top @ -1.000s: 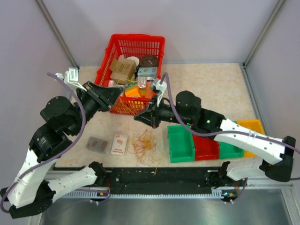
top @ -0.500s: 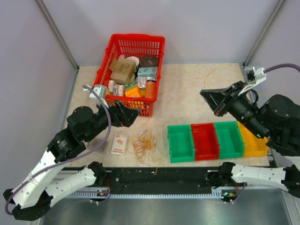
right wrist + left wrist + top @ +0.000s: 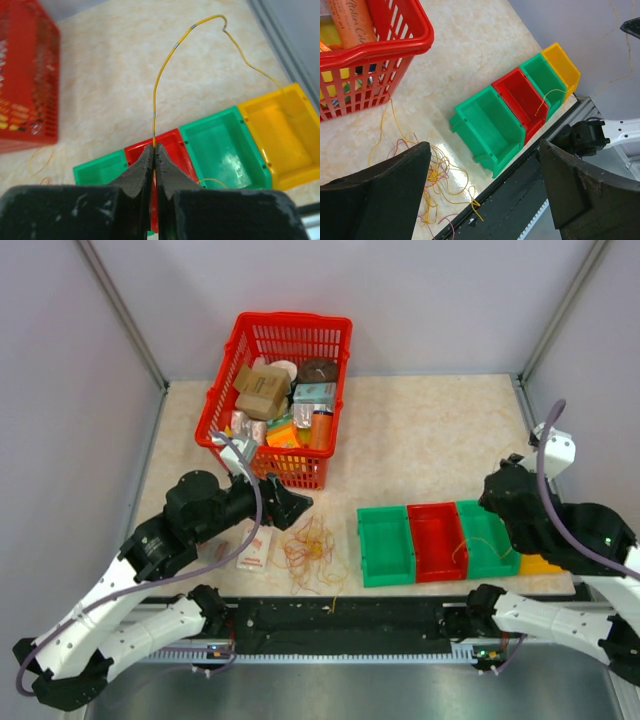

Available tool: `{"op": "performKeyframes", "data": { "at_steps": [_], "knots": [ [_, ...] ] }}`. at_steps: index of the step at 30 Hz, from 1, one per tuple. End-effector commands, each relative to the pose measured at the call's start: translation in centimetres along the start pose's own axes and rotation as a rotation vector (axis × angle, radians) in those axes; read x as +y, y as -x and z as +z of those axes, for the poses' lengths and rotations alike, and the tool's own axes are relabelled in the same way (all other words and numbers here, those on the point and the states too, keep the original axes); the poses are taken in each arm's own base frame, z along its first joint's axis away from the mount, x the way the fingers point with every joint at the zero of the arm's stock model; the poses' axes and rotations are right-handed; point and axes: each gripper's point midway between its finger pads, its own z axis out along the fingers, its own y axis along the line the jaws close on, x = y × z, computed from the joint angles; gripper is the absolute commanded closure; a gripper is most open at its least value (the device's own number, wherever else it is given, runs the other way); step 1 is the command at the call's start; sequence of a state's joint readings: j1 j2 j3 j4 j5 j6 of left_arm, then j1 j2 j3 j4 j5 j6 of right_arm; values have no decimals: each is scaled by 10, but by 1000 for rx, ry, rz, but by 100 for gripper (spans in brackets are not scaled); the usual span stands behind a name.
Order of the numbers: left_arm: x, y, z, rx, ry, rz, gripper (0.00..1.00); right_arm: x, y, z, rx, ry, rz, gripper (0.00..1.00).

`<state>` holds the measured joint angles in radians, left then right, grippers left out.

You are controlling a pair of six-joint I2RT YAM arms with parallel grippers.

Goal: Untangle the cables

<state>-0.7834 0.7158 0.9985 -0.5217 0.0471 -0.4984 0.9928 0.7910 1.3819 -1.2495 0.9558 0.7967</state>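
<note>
Now the right gripper (image 3: 153,149) has its jaws pressed together on one thin yellow cable (image 3: 154,105), which arches up and away over a row of bins (image 3: 220,145). The left gripper (image 3: 482,150) hangs with jaws wide apart above the remaining cables (image 3: 434,172), a hair-fine yellow, orange and red tangle on the table (image 3: 470,60) beside a red basket (image 3: 385,47). A second ago both grippers were up by the basket.

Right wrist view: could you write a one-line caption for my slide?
Right gripper shut on a single yellow cable, with four coloured bins behind.
</note>
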Motion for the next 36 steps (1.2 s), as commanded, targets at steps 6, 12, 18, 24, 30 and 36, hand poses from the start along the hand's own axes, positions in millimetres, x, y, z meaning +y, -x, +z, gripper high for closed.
{"op": "performKeyframes", "data": {
  "at_steps": [6, 12, 18, 24, 30, 36],
  "knots": [
    [-20, 13, 0, -51, -94, -41, 9, -76, -41, 13, 108, -405, 45, 100],
    [-16, 11, -6, -67, -85, -49, 8, -83, 30, -4, -68, -424, 51, 100],
    [-14, -5, 3, -16, -94, -54, 6, -109, 71, -14, -173, -615, 10, 100],
    [-16, -4, -3, -25, -109, -49, 5, -138, 44, 22, -104, -757, 37, 100],
    [-17, -1, -14, -26, -106, -31, 5, -128, -5, 68, -5, -654, 125, 100],
    [-16, -4, -12, -12, -102, -30, 5, -116, -44, 94, 61, -616, 255, 100]
  ]
}}
